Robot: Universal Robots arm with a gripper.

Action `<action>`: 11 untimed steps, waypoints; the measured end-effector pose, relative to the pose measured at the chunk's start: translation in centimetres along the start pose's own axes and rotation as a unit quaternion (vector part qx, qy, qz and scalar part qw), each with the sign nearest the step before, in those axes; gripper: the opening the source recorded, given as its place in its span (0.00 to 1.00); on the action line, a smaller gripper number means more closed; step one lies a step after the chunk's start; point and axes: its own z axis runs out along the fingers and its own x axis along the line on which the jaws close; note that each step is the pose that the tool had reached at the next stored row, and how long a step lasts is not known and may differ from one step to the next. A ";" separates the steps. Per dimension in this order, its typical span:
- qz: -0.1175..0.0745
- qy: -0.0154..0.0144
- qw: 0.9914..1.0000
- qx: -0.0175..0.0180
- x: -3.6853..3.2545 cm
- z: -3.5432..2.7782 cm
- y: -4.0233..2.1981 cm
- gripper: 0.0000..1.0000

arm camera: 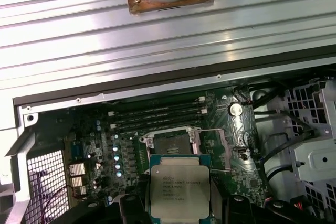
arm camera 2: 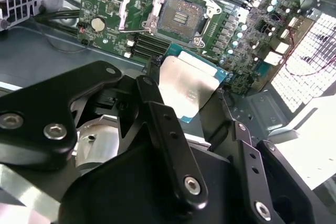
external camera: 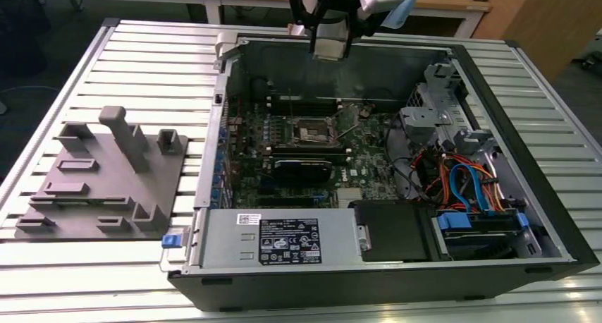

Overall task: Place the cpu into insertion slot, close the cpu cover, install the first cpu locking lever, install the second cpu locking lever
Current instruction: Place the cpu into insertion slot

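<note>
My gripper [external camera: 331,46] hangs above the back wall of the open computer case, shut on the cpu [external camera: 330,49]. In both wrist views the cpu [arm camera 2: 190,85] [arm camera: 179,187] is a flat square chip with a silver top, held by its edges between the black fingers [arm camera 2: 157,108]. The insertion slot [external camera: 311,130] [arm camera 2: 182,17] [arm camera: 170,142] lies well below on the green motherboard [external camera: 367,178], bare and dark inside its metal rim. The cpu cover [arm camera 2: 124,11] stands swung open beside the slot.
The case [external camera: 526,266] lies on a slatted aluminium table [external camera: 113,281]. A grey moulded fixture [external camera: 103,175] sits at the exterior view's left. Power supply [external camera: 282,238] at the case front, drive cage and coloured cables [external camera: 470,189] at the right, memory slots [arm camera: 157,116] beside the socket.
</note>
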 end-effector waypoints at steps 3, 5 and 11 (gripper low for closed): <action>0.001 0.000 1.000 0.000 0.00 0.00 0.00 0.54; 0.001 0.000 1.000 0.000 0.00 0.00 0.00 0.54; 0.001 0.000 1.000 0.000 0.00 0.00 0.00 0.54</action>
